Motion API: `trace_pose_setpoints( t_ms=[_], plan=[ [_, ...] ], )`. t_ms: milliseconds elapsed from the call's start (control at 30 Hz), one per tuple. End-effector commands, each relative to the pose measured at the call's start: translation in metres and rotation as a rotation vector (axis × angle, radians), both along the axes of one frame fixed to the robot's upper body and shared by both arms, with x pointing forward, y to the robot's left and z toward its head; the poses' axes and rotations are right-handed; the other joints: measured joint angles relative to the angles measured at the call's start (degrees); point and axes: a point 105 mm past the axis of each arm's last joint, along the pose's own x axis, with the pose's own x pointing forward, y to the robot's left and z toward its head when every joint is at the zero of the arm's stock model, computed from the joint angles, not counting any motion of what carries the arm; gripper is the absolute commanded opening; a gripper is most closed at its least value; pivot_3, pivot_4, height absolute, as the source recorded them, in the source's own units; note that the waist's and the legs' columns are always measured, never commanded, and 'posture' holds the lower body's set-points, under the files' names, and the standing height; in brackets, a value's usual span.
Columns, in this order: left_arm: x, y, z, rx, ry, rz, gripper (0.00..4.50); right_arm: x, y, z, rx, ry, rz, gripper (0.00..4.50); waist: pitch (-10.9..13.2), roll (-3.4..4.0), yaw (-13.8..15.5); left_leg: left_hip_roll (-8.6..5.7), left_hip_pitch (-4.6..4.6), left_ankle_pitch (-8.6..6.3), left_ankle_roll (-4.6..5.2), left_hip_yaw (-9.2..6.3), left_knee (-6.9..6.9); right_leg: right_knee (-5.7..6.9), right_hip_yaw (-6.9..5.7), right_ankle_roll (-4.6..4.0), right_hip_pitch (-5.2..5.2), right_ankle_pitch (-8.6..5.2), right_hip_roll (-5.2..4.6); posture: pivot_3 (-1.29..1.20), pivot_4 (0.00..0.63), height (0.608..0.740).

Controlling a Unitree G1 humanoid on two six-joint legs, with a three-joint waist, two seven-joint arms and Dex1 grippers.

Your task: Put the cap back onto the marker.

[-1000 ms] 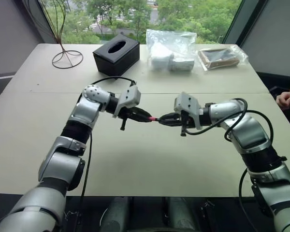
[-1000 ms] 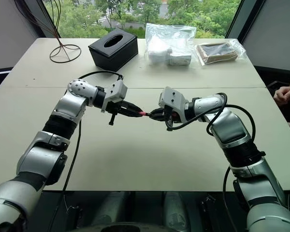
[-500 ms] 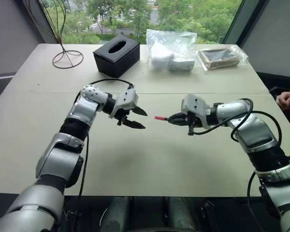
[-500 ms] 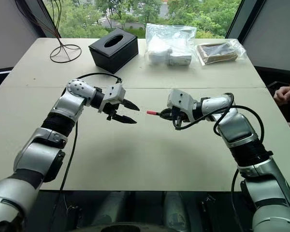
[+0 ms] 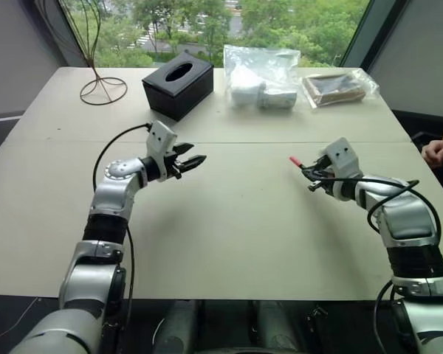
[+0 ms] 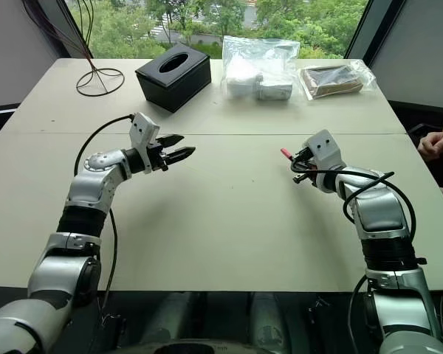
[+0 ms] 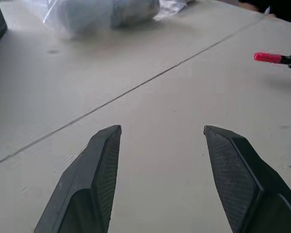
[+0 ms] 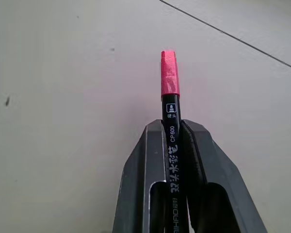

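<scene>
Right jaws pressed together on the marker, dark barrel pinched between the two black fingers, printed lettering facing the right wrist camera. Red-pink cap seated on the marker's outer end, poking well past the fingertips and hanging above bare worktop.

Left jaws spread wide, nothing between them, textured inner pads visible in the left wrist view. Seen past those open fingers: the red-pink cap end of the marker far off to one side, well apart from the left jaws, plus a seam line crossing the worktop and a clear plastic bag beyond.

From the head views: left gripper raised above the worktop on the robot's left, pointing toward the middle. Right gripper on the robot's right, marker angled up and inward, its cap tip aimed toward the left gripper with a broad stretch of pale worktop between the two. Close detail of the grip and the lettering given by the right wrist view alone; the gap between the two arms plain in the head views alone.

Further back on the worktop: black tissue box, wire stand, clear bag of white items, and a second bag holding something brown. A person's hand at the far right edge.
</scene>
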Motion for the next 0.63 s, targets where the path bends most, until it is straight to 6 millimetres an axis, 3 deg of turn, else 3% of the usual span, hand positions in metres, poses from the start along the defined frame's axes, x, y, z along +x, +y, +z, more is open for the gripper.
trace_pose_setpoints(
  t_ms=[33, 67, 200, 233, 367, 533, 633],
  plan=[
    [0.007, 0.012, 0.015, -0.023, -0.047, 0.212, 2.83, 0.007, -0.016, 0.005, -0.003, -0.055, -0.119, 0.0, 0.0, 0.0, 0.16, 0.01, 0.0, 0.0, 0.0, 0.0, 0.02, 0.0, 0.0, 0.0, 0.01, 0.0, 0.0, 0.0, 0.15, 0.74],
    [0.007, 0.012, 0.014, -0.022, -0.044, 0.237, 2.83, 0.008, -0.018, 0.003, -0.003, -0.054, -0.136, 0.0, 0.0, 0.0, 0.17, -0.01, 0.0, 0.01, -0.01, 0.0, 0.04, 0.01, 0.0, 0.01, 0.01, 0.0, 0.0, 0.0, 0.15, 0.74],
    [0.009, 0.019, 0.013, -0.079, -0.032, 0.369, 2.87, 0.015, -0.027, 0.003, 0.012, -0.072, -0.226, 1.81, -0.01, 0.0, 0.06, -0.05, 0.05, 0.01, -0.01, 0.04, 0.04, 0.0, 0.0, 0.0, 0.06, 0.01, 0.01, 0.0, 0.15, 0.74],
    [0.008, 0.02, 0.014, -0.082, -0.036, 0.378, 2.87, 0.015, -0.025, 0.003, 0.012, -0.071, -0.215, 2.44, -0.01, 0.0, 0.02, -0.05, 0.05, 0.01, -0.01, 0.04, 0.04, 0.0, 0.0, 0.0, 0.06, 0.01, 0.01, 0.0, 0.15, 0.74],
    [0.001, 0.025, 0.012, -0.053, -0.034, 0.357, 2.87, 0.013, -0.018, 0.006, -0.051, -0.068, -0.151, 4.29, -0.01, 0.0, -0.22, -0.05, 0.06, 0.01, -0.01, 0.08, 0.02, 0.0, 0.0, -0.01, 0.05, 0.01, 0.05, 0.0, 0.15, 0.74],
    [-0.012, 0.045, 0.017, 0.006, -0.053, 0.303, 2.87, 0.006, -0.03, 0.05, -0.078, -0.181, -0.11, 4.29, -0.01, 0.03, -0.12, -0.03, 0.07, 0.01, -0.01, 0.13, -0.01, 0.0, 0.03, -0.02, 0.02, 0.01, 0.06, 0.0, 0.15, 0.74],
    [-0.018, 0.059, 0.019, 0.008, -0.061, 0.33, 2.87, -0.007, -0.014, 0.07, 0.009, -0.269, -0.006, 4.29, -0.01, 0.02, -0.05, 0.02, 0.04, 0.01, -0.02, 0.11, -0.01, -0.07, 0.03, -0.02, 0.03, 0.01, 0.04, 0.0, 0.15, 0.74]
  ],
)
